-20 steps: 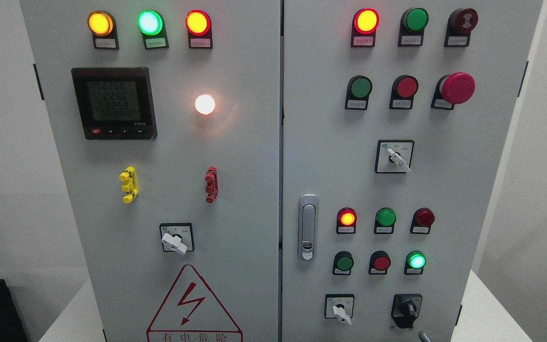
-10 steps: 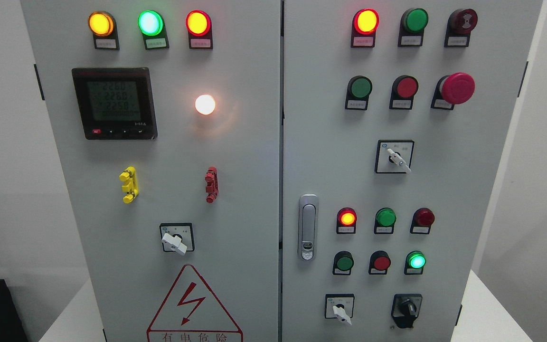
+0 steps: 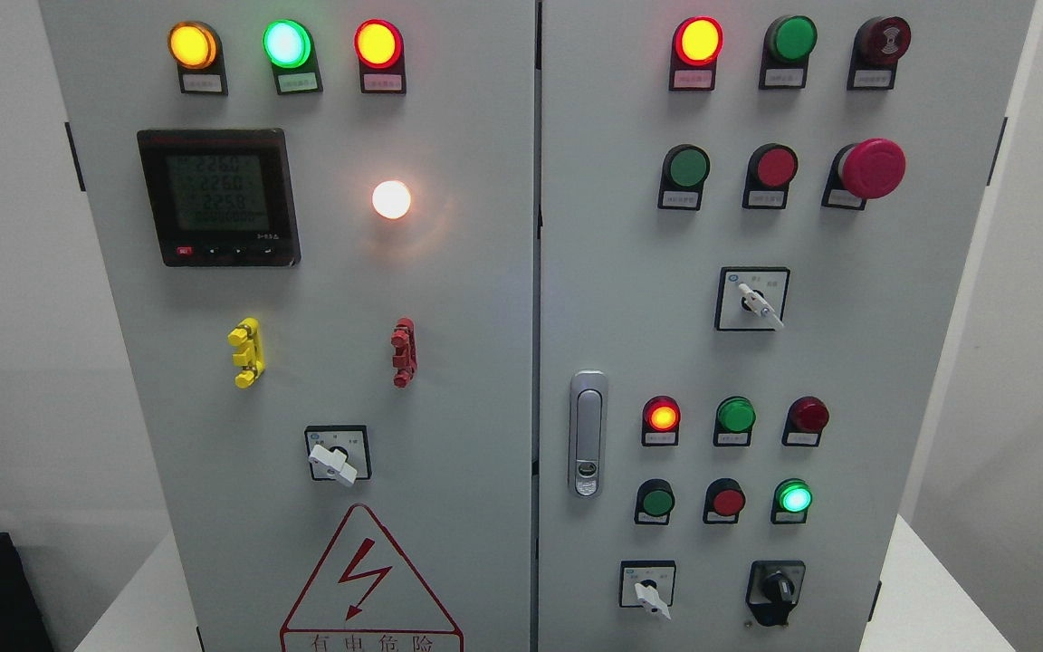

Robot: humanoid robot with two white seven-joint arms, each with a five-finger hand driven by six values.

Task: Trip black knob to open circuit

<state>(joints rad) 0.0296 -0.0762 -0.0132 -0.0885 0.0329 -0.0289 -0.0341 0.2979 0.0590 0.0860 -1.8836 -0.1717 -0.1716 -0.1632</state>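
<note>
Two cabinet doors, grey, side by side; no robot hand in view on either side, so whether the fingers are apart or together cannot be told

Item, task's own: black knob (image 3: 777, 590), rotary, on a black plate at the lower right of the right door (image 3: 893, 362). Pointer reads roughly upright. Nothing touches it.

Neighbours: white selector (image 3: 649, 593) just to its left on the same row; lit green lamp (image 3: 793, 497) directly above; red button (image 3: 727, 500) and green button (image 3: 656, 501) further left on that upper row. Door latch (image 3: 586, 433) well to the left, near the seam.

Elsewhere: meter (image 3: 218, 196) and warning triangle (image 3: 369, 580) on the left door (image 3: 449, 362); red mushroom stop (image 3: 869, 168) high on the right door.

Handling note, as judgement: approach best made from the lower right, where the knob sits close to the frame's bottom edge. Pinch the raised bar of the knob across its width, square to the panel, then turn about its own axis without pressing sideways. Keep fingers clear of the white selector and the lamp above. Direction of trip not legible from the plate; small print too fine to read
</note>
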